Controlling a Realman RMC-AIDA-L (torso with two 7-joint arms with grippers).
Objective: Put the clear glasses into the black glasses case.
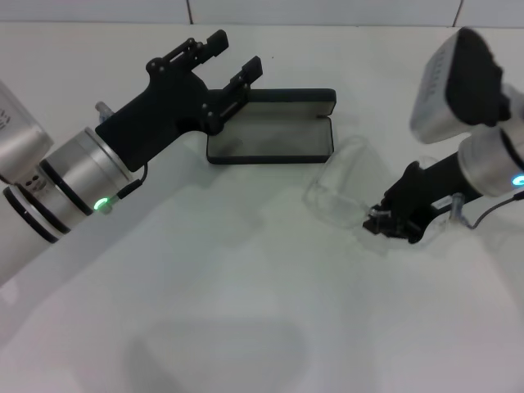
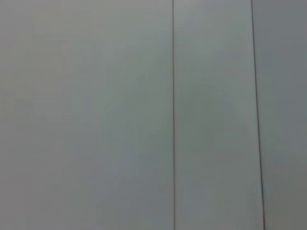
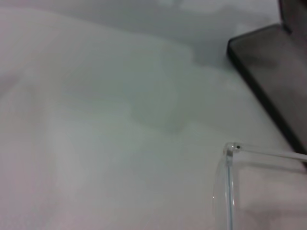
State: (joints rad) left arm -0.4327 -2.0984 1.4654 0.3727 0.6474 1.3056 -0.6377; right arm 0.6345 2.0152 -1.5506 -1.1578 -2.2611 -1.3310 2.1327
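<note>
Now the clear glasses lie on the white table, just right of the open black glasses case; the right gripper is low at their right end, much nearer, jaws nearly closed; the left gripper hangs spread above the case.

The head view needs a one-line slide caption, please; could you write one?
Right gripper low beside the clear glasses; open black glasses case behind, left gripper raised.

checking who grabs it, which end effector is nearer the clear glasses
Right. The right end effector sits low at the clear glasses, by their near end. The left end effector is raised over the open black glasses case, farther off.
</note>
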